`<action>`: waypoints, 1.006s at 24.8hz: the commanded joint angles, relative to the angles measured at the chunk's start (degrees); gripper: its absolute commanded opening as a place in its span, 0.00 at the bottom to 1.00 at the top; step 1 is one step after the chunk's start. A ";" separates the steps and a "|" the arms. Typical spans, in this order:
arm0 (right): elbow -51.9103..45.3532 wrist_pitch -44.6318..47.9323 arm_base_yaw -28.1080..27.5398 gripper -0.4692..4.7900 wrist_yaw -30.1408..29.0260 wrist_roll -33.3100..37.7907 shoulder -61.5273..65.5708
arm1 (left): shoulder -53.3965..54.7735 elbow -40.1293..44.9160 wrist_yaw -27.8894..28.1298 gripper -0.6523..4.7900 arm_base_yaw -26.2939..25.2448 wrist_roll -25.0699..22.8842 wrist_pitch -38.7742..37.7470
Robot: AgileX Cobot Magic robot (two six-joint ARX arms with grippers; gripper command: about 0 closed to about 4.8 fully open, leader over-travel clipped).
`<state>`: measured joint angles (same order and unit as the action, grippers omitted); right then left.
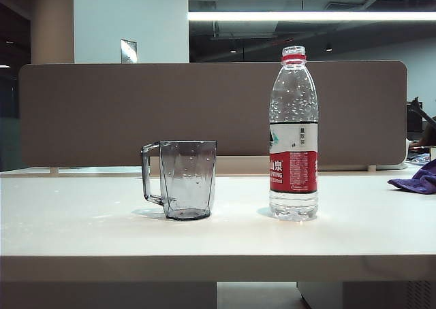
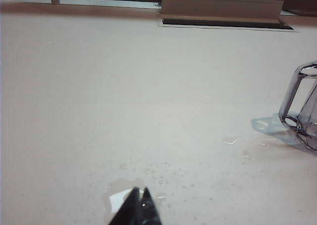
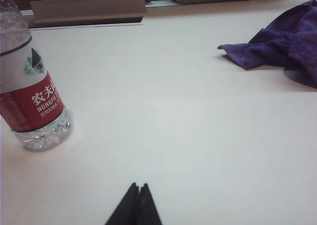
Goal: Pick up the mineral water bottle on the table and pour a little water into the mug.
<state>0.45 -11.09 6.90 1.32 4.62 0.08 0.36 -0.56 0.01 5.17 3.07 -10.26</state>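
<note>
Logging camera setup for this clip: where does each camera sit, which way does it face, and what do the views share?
Exterior view: low at the table's front edge, facing the mug and mineral water bottle; no arm shows.
Left wrist view: above the tabletop, looking past the shut left gripper toward the mug's handle.
Right wrist view: looking past the shut right gripper toward the bottle and a purple cloth.
Shared: the exterior view shares the mug with the left wrist view, bottle and cloth with the right.

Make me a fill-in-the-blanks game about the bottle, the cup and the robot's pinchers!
1. The mineral water bottle has no ____ on top.
2. The mug stands ____ on the table.
3. The cloth is ____ in colour.
4. The left gripper and right gripper are both ____.

Missing words: cap; upright; purple; shut
</note>
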 commanded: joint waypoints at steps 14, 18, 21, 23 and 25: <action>-0.42 0.66 0.00 0.08 0.07 -0.15 -0.07 | 0.07 0.04 -0.24 0.11 -0.07 0.39 -0.35; -0.42 0.63 0.00 0.08 0.07 -0.15 -0.07 | 0.07 0.04 -0.22 0.11 -0.07 0.39 -0.35; -0.42 0.66 0.00 0.08 0.07 -0.13 -0.07 | 0.07 0.04 -0.24 0.11 -0.07 0.39 -0.35; -0.42 0.66 0.00 0.08 0.07 -0.15 -0.07 | 0.07 0.04 -0.26 0.11 -0.07 0.46 -0.33; -0.42 0.66 0.00 0.08 0.07 -0.15 -0.07 | 0.07 -0.09 -0.28 0.11 -0.04 3.13 0.52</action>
<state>0.45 -11.09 6.90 1.32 4.62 0.08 0.38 -0.56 -0.03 5.17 3.60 -10.22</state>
